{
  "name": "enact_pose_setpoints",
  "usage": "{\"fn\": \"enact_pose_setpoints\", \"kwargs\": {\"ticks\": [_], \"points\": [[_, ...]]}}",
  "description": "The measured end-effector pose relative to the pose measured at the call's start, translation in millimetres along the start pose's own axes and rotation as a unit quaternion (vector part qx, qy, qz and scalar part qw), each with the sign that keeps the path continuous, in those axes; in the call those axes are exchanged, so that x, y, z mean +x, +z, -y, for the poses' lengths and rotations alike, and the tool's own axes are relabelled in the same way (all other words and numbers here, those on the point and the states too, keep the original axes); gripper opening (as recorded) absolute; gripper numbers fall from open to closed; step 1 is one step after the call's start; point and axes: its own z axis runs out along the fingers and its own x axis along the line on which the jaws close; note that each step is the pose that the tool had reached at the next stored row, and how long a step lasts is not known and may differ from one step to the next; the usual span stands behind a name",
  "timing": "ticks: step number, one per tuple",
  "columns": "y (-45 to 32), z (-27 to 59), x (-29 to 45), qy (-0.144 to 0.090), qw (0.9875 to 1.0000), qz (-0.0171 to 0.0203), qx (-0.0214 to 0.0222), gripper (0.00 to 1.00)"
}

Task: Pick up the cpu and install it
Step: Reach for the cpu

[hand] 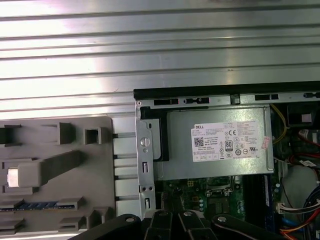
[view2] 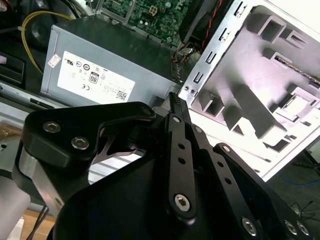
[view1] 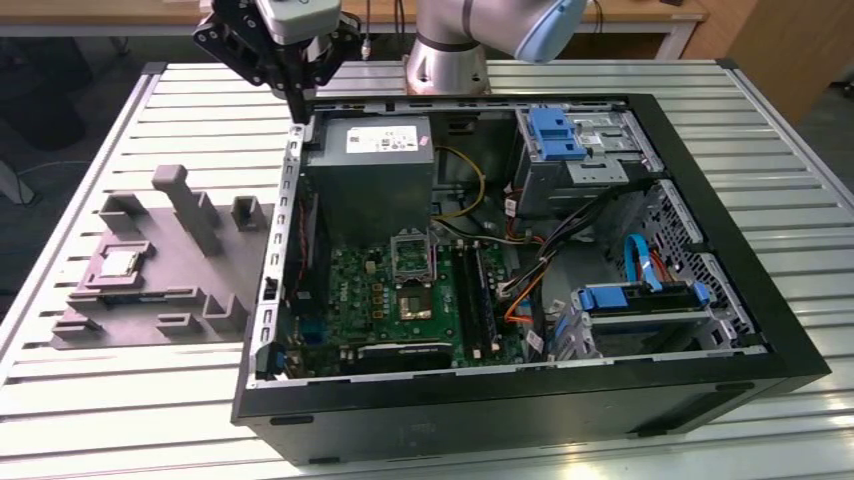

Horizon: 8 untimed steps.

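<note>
**Black, Silver and Pale Blue**

At the exterior view's upper left, matt black linkage gripper [view1: 296, 102] under a pale grey wrist block [view1: 296, 15]. Along its flat black bars in the second wrist view, silvery round-headed screws [view2: 182, 201]. Top centre of the exterior view, silver-grey tubular arm [view1: 447, 60] with a rounded pale blue cap [view1: 547, 30].

Silvery cpu [view1: 120, 262], grey tray [view1: 134, 325], green motherboard [view1: 387, 300], black case [view1: 534, 405], ribbed silver table [view1: 107, 400]
</note>
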Motion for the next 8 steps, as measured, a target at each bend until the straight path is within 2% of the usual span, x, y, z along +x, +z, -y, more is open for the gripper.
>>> {"fn": "enact_pose_setpoints", "kwargs": {"ticks": [8], "points": [[0.0, 0.2, 3.2, 0.0, 1.0, 0.0001, -0.0001, 0.11]]}}
